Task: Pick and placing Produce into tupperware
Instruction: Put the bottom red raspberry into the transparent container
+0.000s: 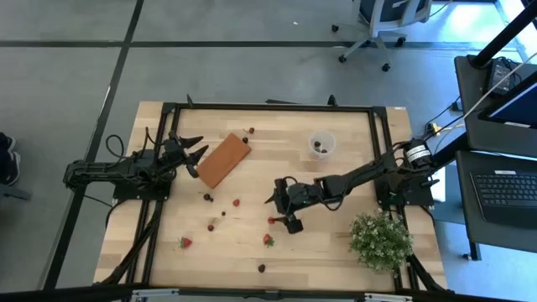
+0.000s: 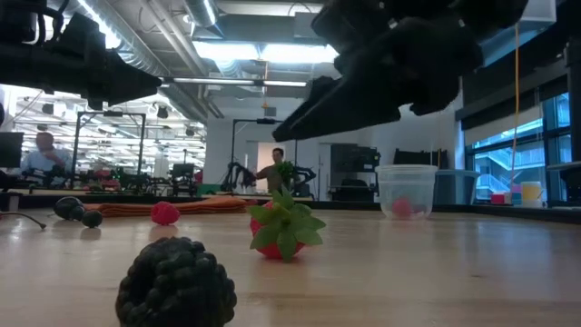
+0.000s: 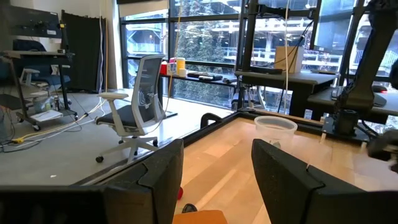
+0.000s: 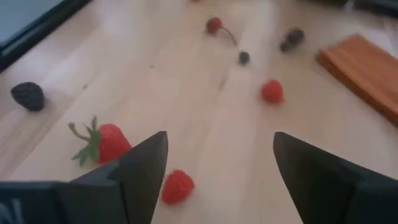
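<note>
**Right gripper spread wide over scattered berries; cup stands at the far side of the table**

High view: The right gripper (image 1: 280,210) hangs over the middle of the wooden table (image 1: 336,252), fingers spread apart and holding nothing. A small red berry (image 1: 272,221) lies just beside it, and a strawberry with a green top (image 1: 268,240) lies a little nearer the front edge. Other berries are strewn across the boards: a red one (image 1: 236,202), a dark one (image 1: 207,198), a strawberry (image 1: 185,242) towards the front left and a dark berry (image 1: 261,268) near the front edge. The translucent cup (image 1: 321,144) stands apart from them towards the far edge, with dark berries inside. The left gripper (image 1: 195,153) waits by the orange-brown block (image 1: 223,159), fingers parted and empty. A bushy green plant (image 1: 381,239) sits at the front right.

Low view: A blackberry (image 2: 175,284) lies closest, the green-topped strawberry (image 2: 283,231) behind it, and the cup (image 2: 406,191) farther back.

Left wrist view: The two fingers (image 3: 152,180) stand apart with nothing between them; the cup (image 3: 275,129) shows beyond.

Right wrist view: The fingers (image 4: 144,168) are wide open above the boards, with a raspberry (image 4: 177,186) low between them and the strawberry (image 4: 106,143) beside it.
</note>
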Available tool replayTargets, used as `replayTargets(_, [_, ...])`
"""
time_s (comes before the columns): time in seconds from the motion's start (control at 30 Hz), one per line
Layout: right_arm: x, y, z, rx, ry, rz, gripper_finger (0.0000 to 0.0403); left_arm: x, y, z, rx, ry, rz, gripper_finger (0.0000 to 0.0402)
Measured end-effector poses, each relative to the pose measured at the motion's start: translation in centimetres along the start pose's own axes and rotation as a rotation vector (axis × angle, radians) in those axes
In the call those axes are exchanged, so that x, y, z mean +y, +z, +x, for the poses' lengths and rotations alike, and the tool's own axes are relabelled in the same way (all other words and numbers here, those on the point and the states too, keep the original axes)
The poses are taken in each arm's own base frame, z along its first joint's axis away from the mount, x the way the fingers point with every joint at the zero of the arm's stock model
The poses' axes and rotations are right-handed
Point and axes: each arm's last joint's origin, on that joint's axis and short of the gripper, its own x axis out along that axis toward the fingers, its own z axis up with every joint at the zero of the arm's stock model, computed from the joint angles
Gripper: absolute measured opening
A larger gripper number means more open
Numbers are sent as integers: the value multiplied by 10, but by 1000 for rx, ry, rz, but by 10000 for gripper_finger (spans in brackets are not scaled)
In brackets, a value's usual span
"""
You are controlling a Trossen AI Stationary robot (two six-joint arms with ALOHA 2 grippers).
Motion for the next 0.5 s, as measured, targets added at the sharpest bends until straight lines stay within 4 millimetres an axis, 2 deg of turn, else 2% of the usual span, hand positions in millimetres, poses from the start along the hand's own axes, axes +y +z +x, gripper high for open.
replayTargets(0.5, [10, -39, 34, 109, 48, 42, 281, 0, 0, 0, 0, 0, -1, 184])
